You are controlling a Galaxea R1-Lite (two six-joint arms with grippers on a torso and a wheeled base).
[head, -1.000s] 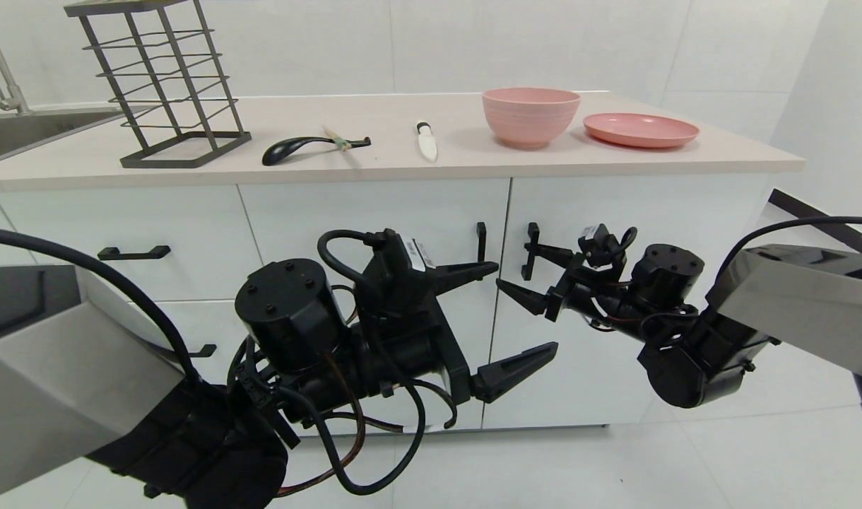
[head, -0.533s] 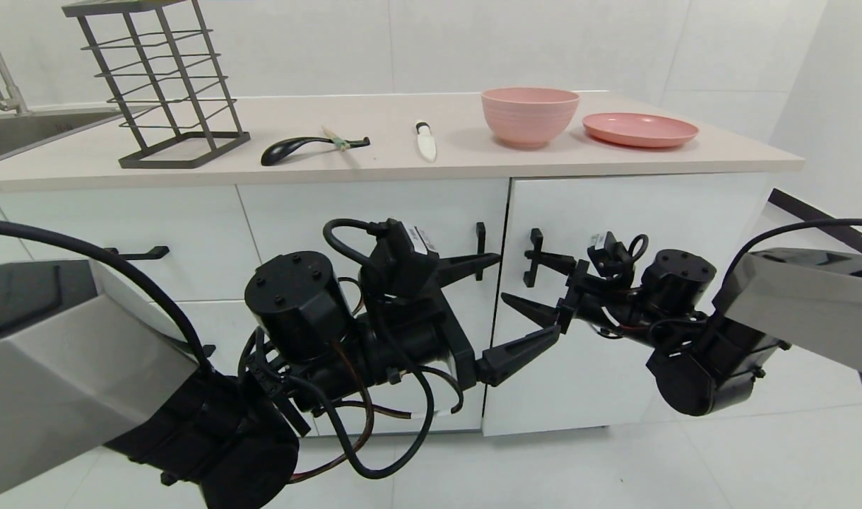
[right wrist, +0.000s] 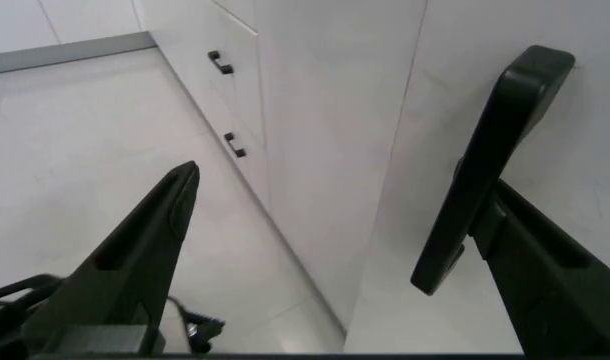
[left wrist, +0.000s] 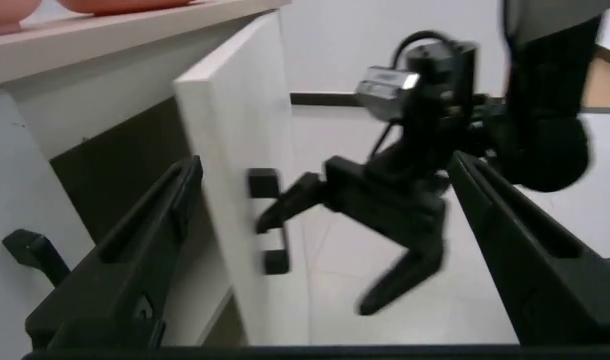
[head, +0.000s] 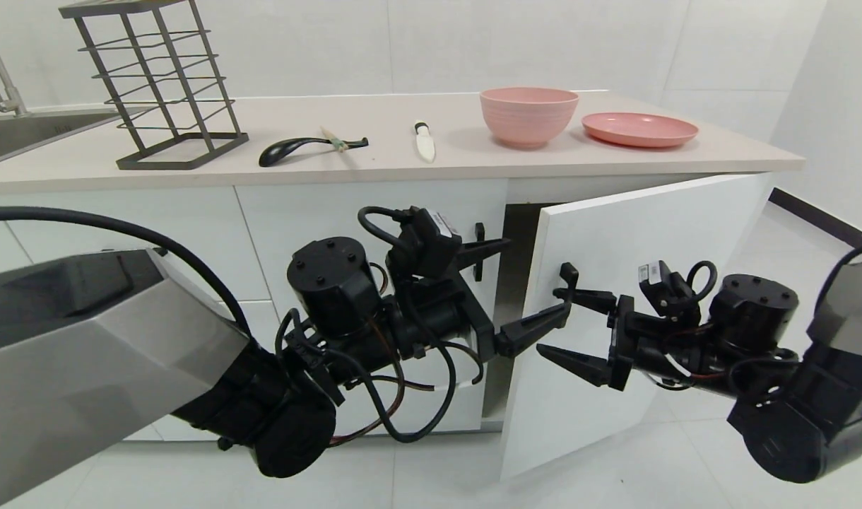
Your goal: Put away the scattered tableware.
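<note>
Right hand (head: 571, 331): spread around the door handle (head: 565, 272).
Left hand (head: 514, 286): spread, at the handle's 9 o'clock.
Door (head: 650, 283): ajar, beneath the tabletop (head: 403, 164).

— Where does the head camera sit?

— High up, facing forward and down over the countertop (head: 403, 152) and the cabinet fronts, with both arms near in the foreground.

— And the wrist cameras?

— The left one looks out between the left gripper (left wrist: 325, 165) fingers at the cabinet door (left wrist: 235, 150) edge, with the right gripper (left wrist: 315, 262) just beyond. The right one sits close against that door's face, looking along it toward the floor (right wrist: 65, 150). All three views share the door handle (head: 565, 272) (left wrist: 265, 185) (right wrist: 495, 150).
</note>
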